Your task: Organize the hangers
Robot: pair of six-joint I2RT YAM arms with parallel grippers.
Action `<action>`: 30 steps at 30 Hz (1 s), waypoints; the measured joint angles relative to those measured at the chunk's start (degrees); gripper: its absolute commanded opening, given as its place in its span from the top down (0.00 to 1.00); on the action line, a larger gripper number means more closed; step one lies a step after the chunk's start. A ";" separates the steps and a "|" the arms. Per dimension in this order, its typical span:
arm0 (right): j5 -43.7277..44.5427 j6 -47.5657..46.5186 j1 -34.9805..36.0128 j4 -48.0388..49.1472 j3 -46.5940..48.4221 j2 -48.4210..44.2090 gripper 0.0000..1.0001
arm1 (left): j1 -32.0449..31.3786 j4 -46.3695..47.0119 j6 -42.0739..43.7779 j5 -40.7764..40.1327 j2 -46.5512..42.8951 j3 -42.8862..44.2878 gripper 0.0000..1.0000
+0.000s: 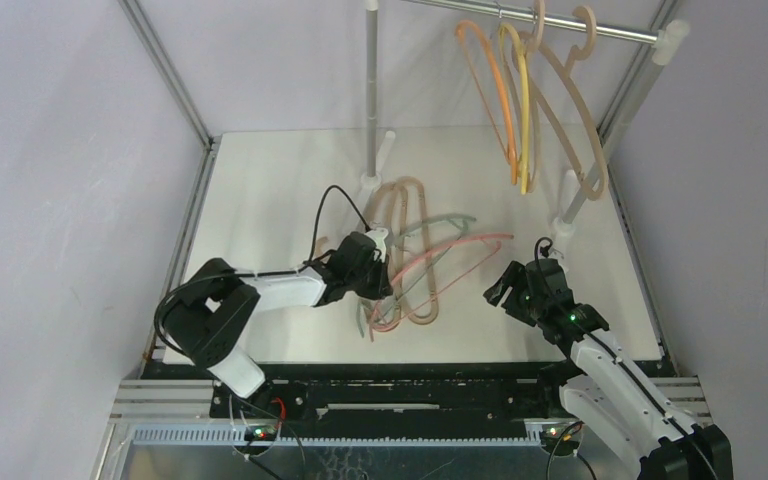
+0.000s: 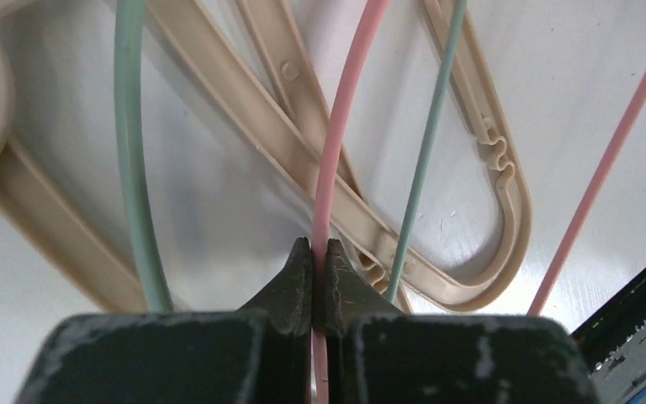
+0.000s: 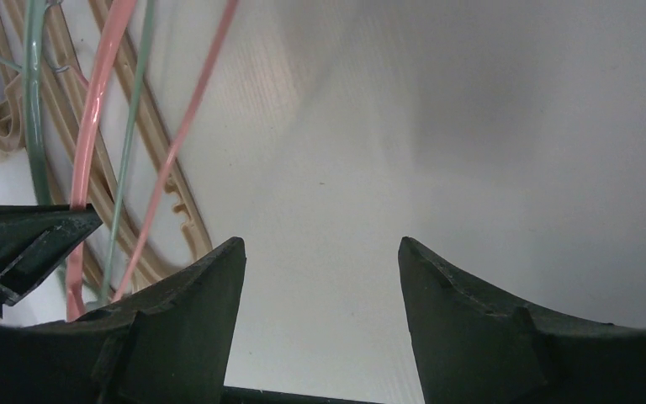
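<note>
White table | pink hanger pinched between left jaws

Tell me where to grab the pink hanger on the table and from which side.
Pinch the pink hanger on a straight stretch of its thin rod, coming from above. It lies flat among the tan hangers, so the sides are likely blocked; the left hand is shut on it that way.
</note>
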 measured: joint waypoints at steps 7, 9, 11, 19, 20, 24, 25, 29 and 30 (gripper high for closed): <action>-0.59 0.00 -0.07 0.90 0.00 0.13 0.25 | 0.00 -16.20 4.04 -5.01 -8.52 5.55 1.00; -0.70 0.02 -0.09 1.29 0.00 0.42 0.25 | -0.02 -20.70 5.35 -7.23 -12.15 8.63 1.00; -0.90 0.00 -0.13 1.40 0.00 0.55 0.25 | 0.00 -23.76 6.49 -9.05 -14.73 11.72 1.00; -1.05 0.00 -0.28 1.36 0.00 -0.02 0.25 | 0.74 -27.67 8.50 -11.26 -17.88 18.16 1.00; -1.05 0.00 -0.28 1.27 -0.02 -0.33 0.25 | 0.81 -28.26 8.50 -10.93 -17.86 18.14 1.00; -1.03 0.00 -0.33 1.07 -0.42 -1.92 0.25 | 0.87 -29.29 8.46 -9.75 -17.31 17.44 1.00; -0.98 0.00 -0.37 1.03 -0.55 -2.19 0.25 | 0.87 -29.16 8.44 -9.03 -17.18 16.72 1.00; -1.01 0.00 -0.42 0.85 -0.96 -2.45 0.25 | 0.92 -29.70 8.28 -5.31 -17.40 13.42 1.00; -1.01 0.00 -0.42 0.85 -1.05 -2.40 0.26 | 0.92 -30.03 8.24 -4.46 -17.57 13.11 1.00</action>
